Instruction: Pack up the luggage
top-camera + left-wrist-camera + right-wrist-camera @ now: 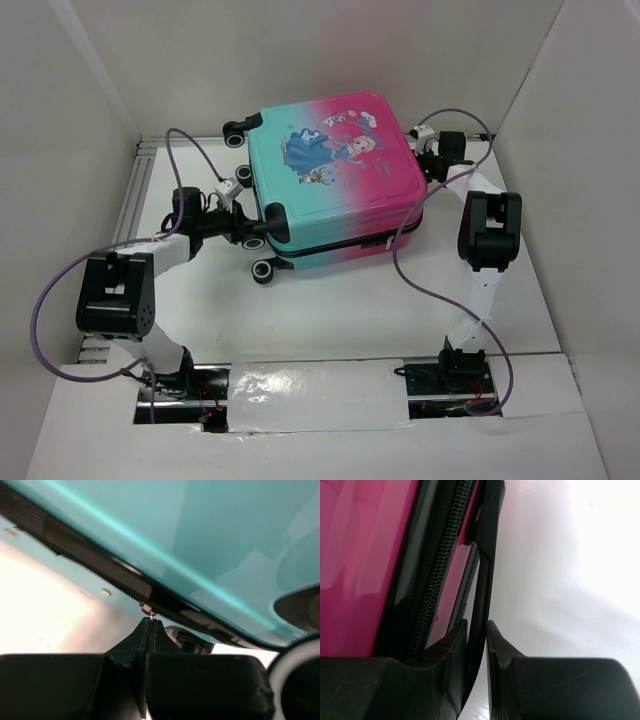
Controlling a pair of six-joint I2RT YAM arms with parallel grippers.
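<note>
The luggage (335, 170) lies flat and closed on the white table, princess print up, teal end to the left, pink end to the right. My left gripper (245, 222) is at its teal wheel end. In the left wrist view the left gripper (151, 625) is shut on a small metal zipper pull (146, 610) hanging from the black zipper band (100, 560). My right gripper (432, 160) is at the pink end. In the right wrist view the right gripper (477, 627) is shut on the black handle (487, 545), beside the zipper (437, 575).
Black wheels stick out at the near left corner (264, 270) and the far left corner (234, 130). White walls enclose the table on three sides. An aluminium rail (135, 190) runs along the left wall. Purple cables (410, 270) loop from both arms.
</note>
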